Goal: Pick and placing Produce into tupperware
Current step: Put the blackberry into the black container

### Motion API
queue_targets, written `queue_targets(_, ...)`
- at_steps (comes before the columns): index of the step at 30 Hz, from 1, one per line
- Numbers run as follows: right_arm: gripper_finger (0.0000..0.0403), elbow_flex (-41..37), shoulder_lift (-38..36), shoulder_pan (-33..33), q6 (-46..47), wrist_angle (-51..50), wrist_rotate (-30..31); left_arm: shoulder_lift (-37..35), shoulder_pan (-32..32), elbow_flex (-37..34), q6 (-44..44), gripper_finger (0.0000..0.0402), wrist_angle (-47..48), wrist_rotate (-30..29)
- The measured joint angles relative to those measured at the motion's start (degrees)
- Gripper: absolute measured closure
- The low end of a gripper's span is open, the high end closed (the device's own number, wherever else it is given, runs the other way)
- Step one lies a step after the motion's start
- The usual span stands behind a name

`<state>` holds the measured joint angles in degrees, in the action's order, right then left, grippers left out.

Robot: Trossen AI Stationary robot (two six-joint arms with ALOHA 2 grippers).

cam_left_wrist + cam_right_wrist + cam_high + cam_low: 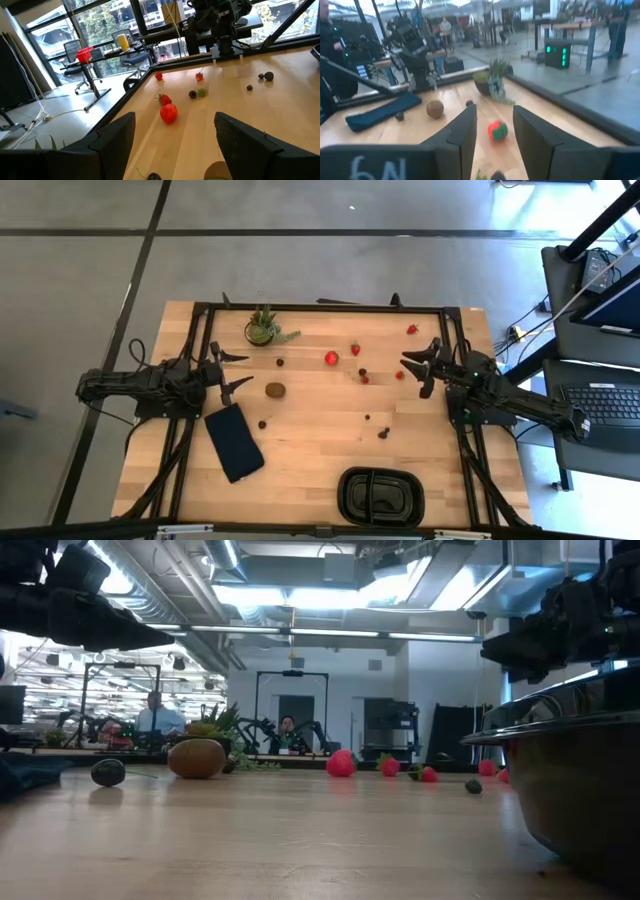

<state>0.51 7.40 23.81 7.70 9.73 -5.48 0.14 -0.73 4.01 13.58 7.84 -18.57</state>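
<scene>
tupperware (pixel 580 790) cut off by low view's right edge; kiwi (pixel 218 171) fully in view.

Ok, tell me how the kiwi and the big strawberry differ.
The kiwi is brown and oval; the big strawberry is bright red with a green top. The kiwi lies nearer the left gripper, the strawberry toward the table's middle. Both rest on bare wood, outside the tupperware.
</scene>
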Motion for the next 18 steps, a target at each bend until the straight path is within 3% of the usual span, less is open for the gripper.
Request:
queue_targets(8,0.0273,0.00,-0.02,-0.04,3.78,5.97,-0.87,0.00,0.00,0.02,0.00,0.0137,-2.59,0.00)
queue_targets(13,0.0273,2.88,0.29,-0.07,2.55,3.64,-5.12,0.00,0.00,0.02,0.14,0.0137,-3.91,-0.01)
queue_targets(18,0.0273,9.29,3.22,-0.06,0.45,-4.15,-5.16,0.00,0.00,0.02,0.33,0.0137,-4.03,0.00)
